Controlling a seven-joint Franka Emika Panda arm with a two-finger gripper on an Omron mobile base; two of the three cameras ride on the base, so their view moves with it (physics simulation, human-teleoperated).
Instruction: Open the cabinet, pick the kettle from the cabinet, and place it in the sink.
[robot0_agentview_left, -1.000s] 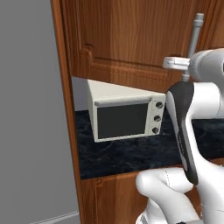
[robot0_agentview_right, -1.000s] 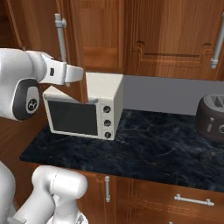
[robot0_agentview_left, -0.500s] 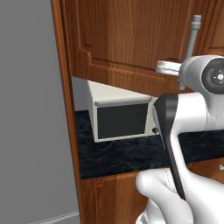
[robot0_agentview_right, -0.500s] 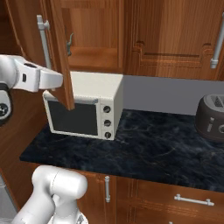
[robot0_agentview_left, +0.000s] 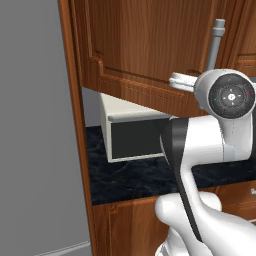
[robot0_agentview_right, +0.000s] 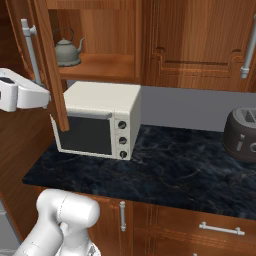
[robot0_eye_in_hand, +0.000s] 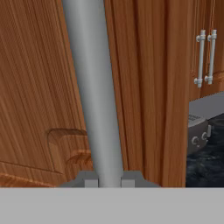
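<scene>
Inside open cabinet (robot0_agentview_right: 95, 60), kettle (robot0_agentview_right: 67, 51) on shelf, upright

Robot hand hides the end effector (robot0_agentview_right: 44, 97) tips (toaster (robot0_agentview_right: 242, 134) cropped).

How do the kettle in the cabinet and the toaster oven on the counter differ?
The kettle is small, rounded and grey-green; the toaster oven is bigger, boxy and cream. The kettle stands on the cabinet shelf, the oven below on the dark counter. The kettle has an arched handle; the oven has knobs. Both stand upright.
</scene>
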